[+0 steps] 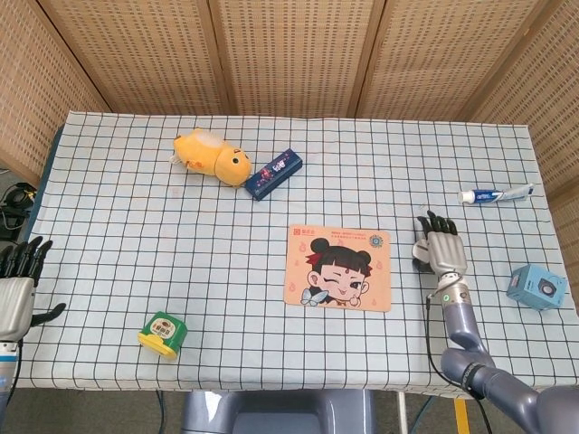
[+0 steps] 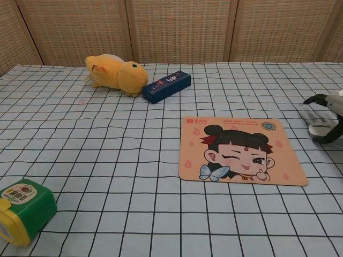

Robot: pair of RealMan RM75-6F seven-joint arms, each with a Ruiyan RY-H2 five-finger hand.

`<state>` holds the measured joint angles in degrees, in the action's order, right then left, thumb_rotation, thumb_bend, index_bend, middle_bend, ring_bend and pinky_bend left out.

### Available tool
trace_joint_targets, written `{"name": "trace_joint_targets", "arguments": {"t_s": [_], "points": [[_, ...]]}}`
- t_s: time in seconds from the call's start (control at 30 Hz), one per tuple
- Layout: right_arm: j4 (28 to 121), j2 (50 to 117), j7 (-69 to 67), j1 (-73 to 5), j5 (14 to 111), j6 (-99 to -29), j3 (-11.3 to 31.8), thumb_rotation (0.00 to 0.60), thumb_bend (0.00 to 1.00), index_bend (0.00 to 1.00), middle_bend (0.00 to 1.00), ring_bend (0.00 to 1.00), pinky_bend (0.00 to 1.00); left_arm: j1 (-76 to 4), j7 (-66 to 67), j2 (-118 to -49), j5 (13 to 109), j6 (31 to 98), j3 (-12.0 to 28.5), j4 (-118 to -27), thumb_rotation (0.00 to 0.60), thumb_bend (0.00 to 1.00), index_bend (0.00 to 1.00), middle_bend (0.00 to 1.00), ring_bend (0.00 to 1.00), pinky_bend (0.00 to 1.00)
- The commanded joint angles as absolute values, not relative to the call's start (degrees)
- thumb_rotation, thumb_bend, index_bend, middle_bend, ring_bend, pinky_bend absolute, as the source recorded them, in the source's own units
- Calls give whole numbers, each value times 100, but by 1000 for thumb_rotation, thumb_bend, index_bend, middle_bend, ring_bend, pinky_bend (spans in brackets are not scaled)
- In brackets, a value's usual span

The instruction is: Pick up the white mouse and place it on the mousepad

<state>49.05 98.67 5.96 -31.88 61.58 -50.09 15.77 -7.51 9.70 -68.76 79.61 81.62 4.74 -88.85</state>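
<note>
Right hand (image 1: 441, 250) sitting over the white mouse (image 2: 320, 130), just right of the mousepad (image 1: 339, 268). Fingers still open, not yet curled around the mouse body, though mouse lifted or not — can't tell. No grip yet from chest view: mouse not pinched, so could slip out on lift or get nudged further right toward the table (image 1: 118, 235) edge. Could also drop short of the pad if released early. Left hand (image 1: 16, 287) idle at the near-left corner, fingers spread, holding nothing.

print on the mousepad (image 2: 241, 150) and blue box (image 2: 166, 85) is too small to read.
</note>
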Motion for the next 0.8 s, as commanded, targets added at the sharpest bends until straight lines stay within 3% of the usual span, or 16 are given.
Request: {"name": "trace_joint_targets", "arguments": {"t_s": [0.03, 0.8], "points": [[4694, 9925, 512, -3266, 6086, -4900, 1651, 600, 437, 138, 0, 0, 0, -761, 988, -6891, 7960, 8151, 470, -8879, 600, 28, 0, 0, 0, 0], [3509, 10314, 290, -3734, 5901, -4395, 1927, 600, 433, 138, 0, 0, 0, -816, 1076, -6964, 7894, 8102, 476, -8825, 600, 28, 0, 0, 0, 0]]}}
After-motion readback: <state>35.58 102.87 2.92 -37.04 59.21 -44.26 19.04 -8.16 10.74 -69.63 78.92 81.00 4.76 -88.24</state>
